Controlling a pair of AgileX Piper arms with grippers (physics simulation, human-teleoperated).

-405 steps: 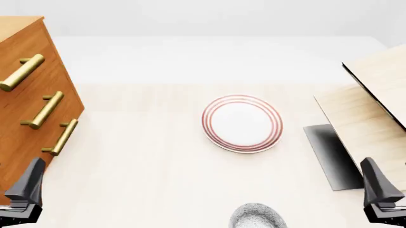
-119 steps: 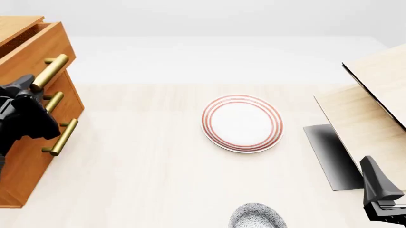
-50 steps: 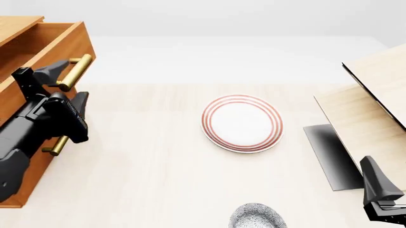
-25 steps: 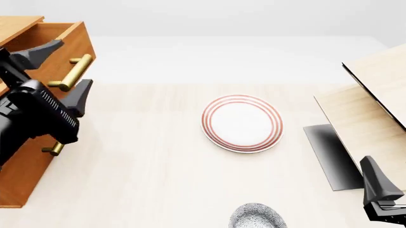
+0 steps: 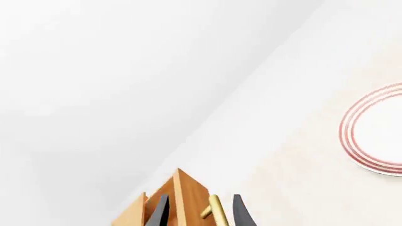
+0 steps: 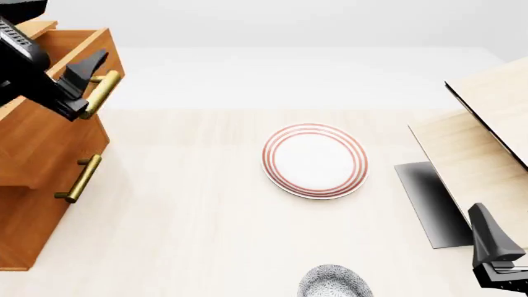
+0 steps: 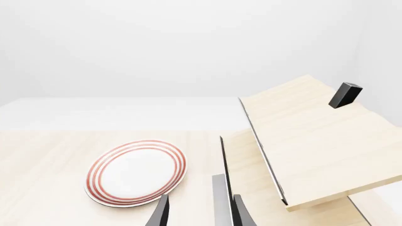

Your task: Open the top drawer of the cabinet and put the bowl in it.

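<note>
The cabinet (image 6: 33,204) stands at the left edge of the table. Its top drawer (image 6: 58,62) is pulled out, with its brass handle (image 6: 101,94) facing the table. My left gripper (image 6: 81,83) is open and raised at the drawer front. In the left wrist view, its fingertips (image 5: 158,213) straddle the drawer front (image 5: 188,200) and handle (image 5: 215,213) without gripping. The speckled bowl (image 6: 334,283) sits at the near edge, partly cut off. My right gripper (image 6: 495,257) is open and empty at the near right, well right of the bowl.
A white plate with red rings (image 6: 315,159) lies mid-table and also shows in the right wrist view (image 7: 136,172). Pale wood panels (image 6: 483,142) and a dark slab (image 6: 429,204) stand at the right. A lower drawer handle (image 6: 78,179) sticks out below.
</note>
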